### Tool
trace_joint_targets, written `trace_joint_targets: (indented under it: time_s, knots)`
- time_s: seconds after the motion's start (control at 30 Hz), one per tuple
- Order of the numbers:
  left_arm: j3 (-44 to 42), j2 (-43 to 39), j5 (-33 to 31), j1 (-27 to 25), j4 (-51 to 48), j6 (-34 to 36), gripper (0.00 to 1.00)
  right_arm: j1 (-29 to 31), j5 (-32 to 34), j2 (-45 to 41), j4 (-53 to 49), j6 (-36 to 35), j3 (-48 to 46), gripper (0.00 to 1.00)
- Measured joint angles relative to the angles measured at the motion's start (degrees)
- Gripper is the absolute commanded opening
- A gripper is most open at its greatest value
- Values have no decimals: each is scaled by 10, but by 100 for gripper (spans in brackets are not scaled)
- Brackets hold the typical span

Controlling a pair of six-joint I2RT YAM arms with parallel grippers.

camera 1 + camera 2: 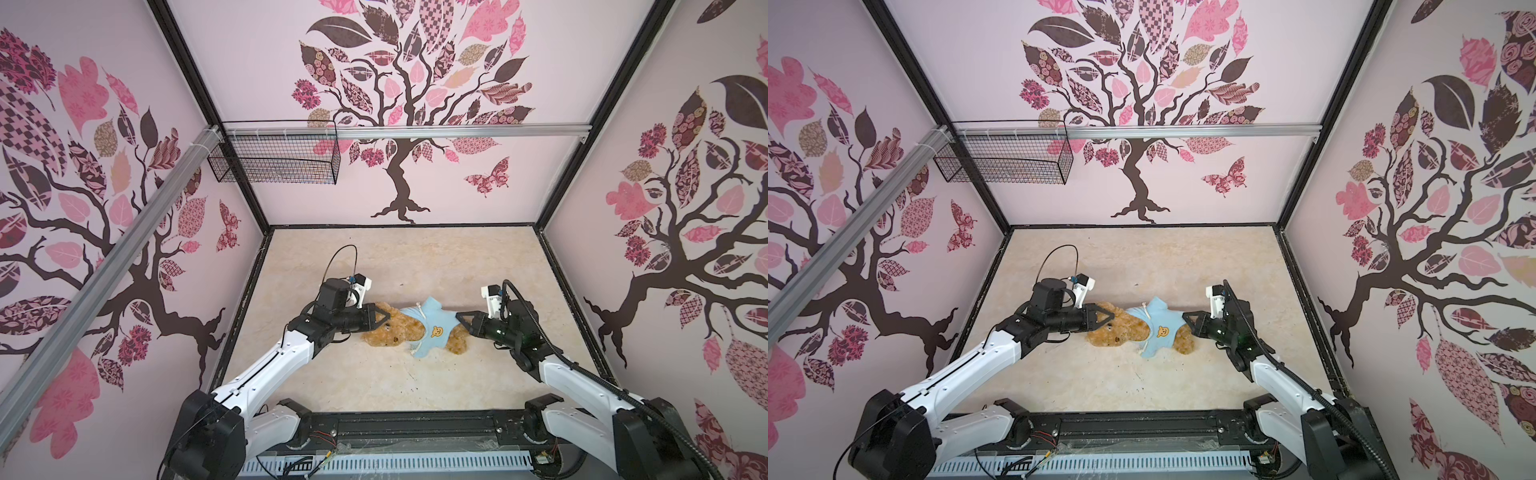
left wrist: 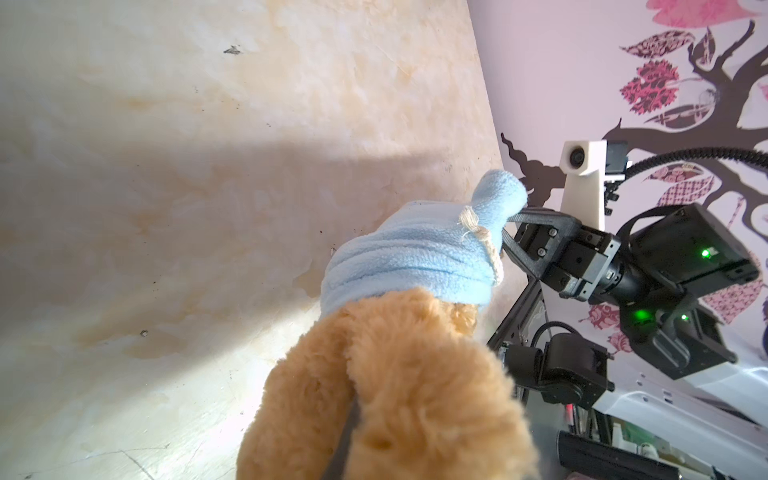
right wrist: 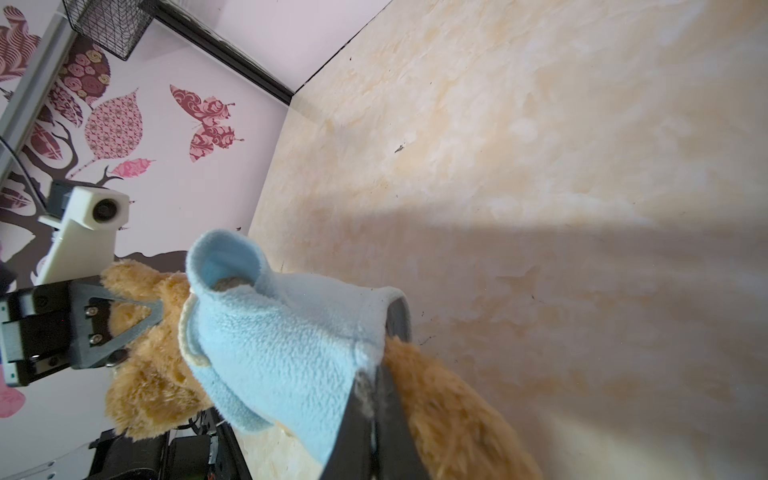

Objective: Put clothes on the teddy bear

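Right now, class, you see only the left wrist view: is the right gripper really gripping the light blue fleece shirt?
Observer: Yes. The right wrist view shows the right gripper shut on the lower edge of the light blue fleece shirt.
Operator: Which side faces up?
Observer: The front: in both top views its small orange bear-face patch faces up.
Operator: Legs covered?
Observer: No. A leg of the golden-brown curly plush teddy bear lies bare beyond that edge.

I see a black wire-mesh basket [image 1: 272, 153] hanging on a silver aluminium rail [image 1: 457, 132], well beyond and above the left gripper [image 1: 386, 318]; beige marbled tabletop [image 1: 395, 257] below it, pink tree-patterned walls [image 1: 332, 199] around.
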Motion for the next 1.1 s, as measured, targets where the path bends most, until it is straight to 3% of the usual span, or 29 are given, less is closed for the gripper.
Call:
trace_joint_targets:
  time_s: [0.23,0.4,0.5,0.63,0.73,0.9,1.1]
  knots:
    - [-8,5,15,8,4,-15,0,0,-28,46,43,10,-12,0]
    - [3,63,26,-5,-8,-15,0,17,-9,57,-7,-37,24,22]
    - [23,113,39,-5,-24,-18,0,22,32,23,-42,-74,40,27]
    - [42,158,53,-5,-25,-33,13,59,84,-36,-57,-117,46,29]
    - [54,185,62,-5,-19,-44,32,99,104,-34,-59,-136,55,29]
    - [59,197,54,-5,-23,-54,56,137,93,47,-46,-140,56,25]
    - [89,188,8,9,-84,-15,72,136,73,184,-44,-134,122,17]
